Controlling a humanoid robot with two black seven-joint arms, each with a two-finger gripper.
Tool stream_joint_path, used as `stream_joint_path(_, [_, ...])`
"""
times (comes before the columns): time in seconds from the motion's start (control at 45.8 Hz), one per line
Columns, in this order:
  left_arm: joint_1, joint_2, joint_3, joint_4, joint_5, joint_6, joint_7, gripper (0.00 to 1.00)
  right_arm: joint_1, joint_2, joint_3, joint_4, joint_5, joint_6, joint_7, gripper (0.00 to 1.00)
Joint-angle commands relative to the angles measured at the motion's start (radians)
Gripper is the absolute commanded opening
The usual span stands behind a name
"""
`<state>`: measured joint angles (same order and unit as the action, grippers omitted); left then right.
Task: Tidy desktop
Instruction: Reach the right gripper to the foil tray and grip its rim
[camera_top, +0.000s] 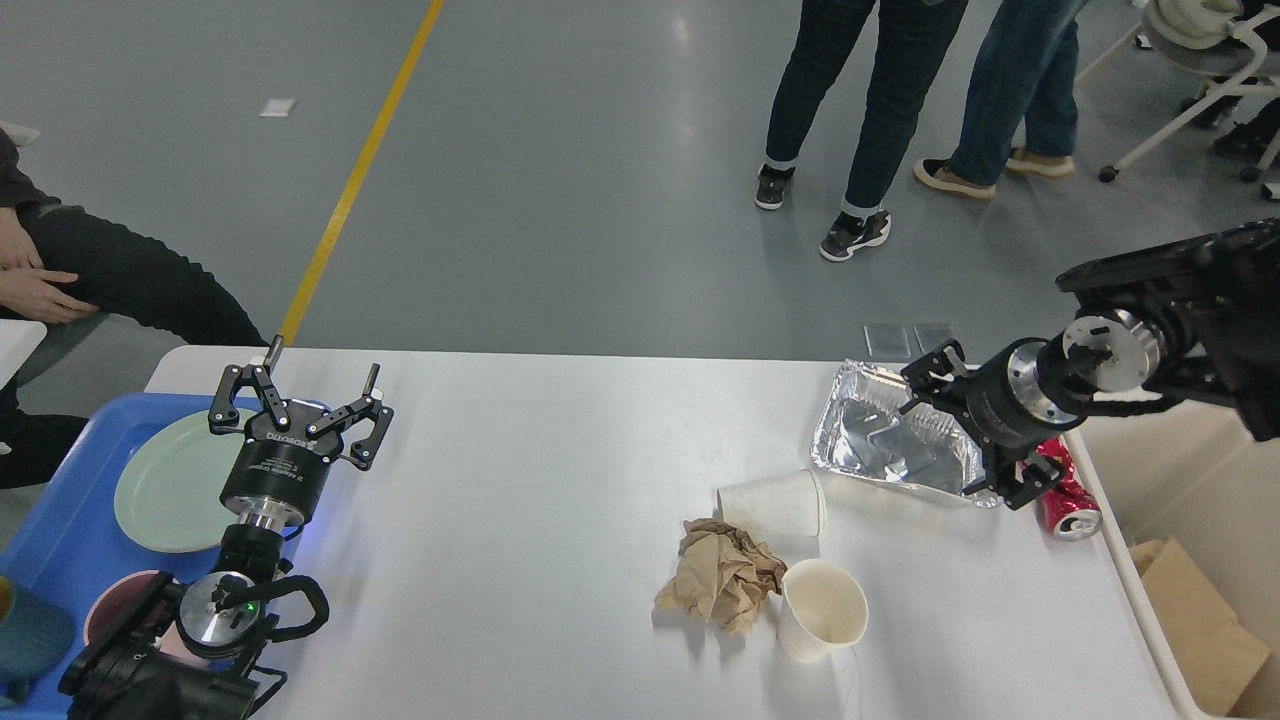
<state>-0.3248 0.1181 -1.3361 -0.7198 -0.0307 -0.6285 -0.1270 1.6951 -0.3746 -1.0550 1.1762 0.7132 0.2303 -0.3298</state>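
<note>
Table: the white table (560, 460) fills the lower middle of the frame, running from the blue tray at lower left to the bin at lower right.
Rubbish on it: a foil tray (880, 440) at right of centre, a crushed red can (1070, 505) just beside it near the right edge, a paper cup lying on its side (775, 502), an upright paper cup (822, 620) below it, and a crumpled brown paper (720, 575) touching both cups.
Blue tray: the blue tray (60, 540) at lower left carries a pale green plate (165, 485) and a pink cup (115, 605), partly hidden by the arm.
Left end effector: the left end effector (300, 405) hangs above the tray's right rim, fingers spread wide, holding nothing.
Right end effector: the right end effector (975, 425) sits over the foil tray's right end with fingers apart; whether it touches the foil or the can I cannot tell.
Bin: the cream bin (1150, 600) at lower right holds a piece of cardboard (1195, 610).
Step in hand: likely the right arm lining up on the foil tray or can.
Next move: settle the fingers across one rim or the can, close, lift clear of the cups, and carry it to the bin.
</note>
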Motion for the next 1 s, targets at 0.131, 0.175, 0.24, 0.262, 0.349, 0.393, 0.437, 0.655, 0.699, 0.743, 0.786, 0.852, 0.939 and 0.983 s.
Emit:
stream_joint_path(0.131, [0.001,0.0,0.0,0.0,0.0,0.0,0.0,0.97,-0.29,0.008,0.197,-0.257,0.181,-0.072,-0.041,1.0])
stream_joint_path(0.175, [0.001,0.0,0.0,0.0,0.0,0.001,0.0,0.97,-0.356,0.011,0.271,-0.309,0.178,-0.074,-0.064,1.0])
stream_joint_path(0.24, [0.001,0.0,0.0,0.0,0.0,0.0,0.0,0.97,-0.443,0.032,0.355,-0.403,0.169,-0.081,-0.086,1.0])
stream_joint_path(0.262, [0.001,0.0,0.0,0.0,0.0,0.0,0.0,0.97,-0.468,0.046,0.375,-0.433,0.169,-0.083,-0.087,1.0])
stream_joint_path(0.349, [0.001,0.0,0.0,0.0,0.0,0.0,0.0,0.97,-0.555,0.088,0.417,-0.555,0.163,-0.089,-0.089,1.0])
stream_joint_path(0.393, [0.001,0.0,0.0,0.0,0.0,0.0,0.0,0.97,-0.584,0.117,0.42,-0.614,0.154,-0.1,-0.089,1.0])
stream_joint_path(0.437, [0.0,0.0,0.0,0.0,0.0,0.001,0.0,0.97,-0.604,0.143,0.424,-0.67,0.141,-0.112,-0.087,1.0])
stream_joint_path(0.655, [0.0,0.0,0.0,0.0,0.0,0.001,0.0,0.97,-0.681,0.184,0.455,-0.785,0.117,-0.144,-0.087,0.95])
stream_joint_path(0.699, [0.0,0.0,0.0,0.0,0.0,0.0,0.0,0.97,-0.69,0.183,0.467,-0.791,0.117,-0.143,-0.084,0.87])
stream_joint_path(0.743, [0.0,0.0,0.0,0.0,0.0,0.001,0.0,0.97,-0.698,0.183,0.478,-0.8,0.115,-0.144,-0.083,0.8])
stream_joint_path(0.786, [0.0,0.0,0.0,0.0,0.0,0.001,0.0,0.97,-0.704,0.184,0.484,-0.808,0.115,-0.143,-0.081,0.78])
stream_joint_path(0.852, [0.0,0.0,0.0,0.0,0.0,0.0,0.0,0.97,-0.712,0.184,0.486,-0.81,0.115,-0.141,-0.078,0.66])
stream_joint_path(0.939, [0.001,0.0,0.0,0.0,0.0,0.001,0.0,0.97,-0.724,0.184,0.495,-0.808,0.114,-0.134,-0.078,0.36])
stream_joint_path(0.983, [0.0,0.0,0.0,0.0,0.0,0.001,0.0,0.97,-0.729,0.18,0.497,-0.807,0.1,-0.129,-0.075,0.15])
